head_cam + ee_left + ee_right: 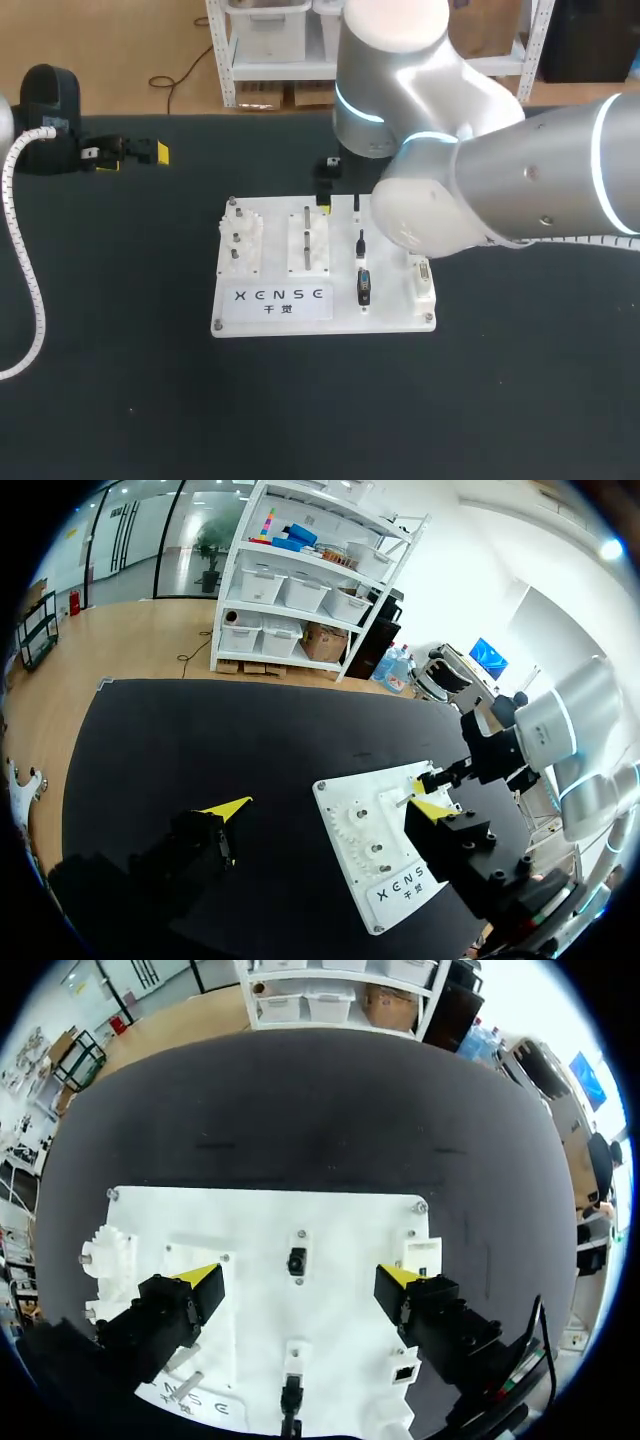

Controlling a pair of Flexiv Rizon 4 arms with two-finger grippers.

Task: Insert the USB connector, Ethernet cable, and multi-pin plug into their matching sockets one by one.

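The white socket board (270,312) lies mid-table. On its right half a slim black plug (358,241) stands behind a wider black plug (363,285), with a white socket block (422,281) to the right. My right gripper (326,196) hangs over the board's far edge, mostly hidden by its own arm. In its wrist view the right gripper (298,1280) is open above the board (250,1220), a small black upright plug below its gap, a black plug (291,1396) and an Ethernet socket (404,1372) nearby. My left gripper (125,153) rests far back left, open and empty (330,808).
White gears (240,240) and upright pegs (307,240) fill the board's left half. A coiled white cable (25,270) runs down the table's left side. The left wrist view shows the board (400,900) and the right gripper (440,777) at its far edge.
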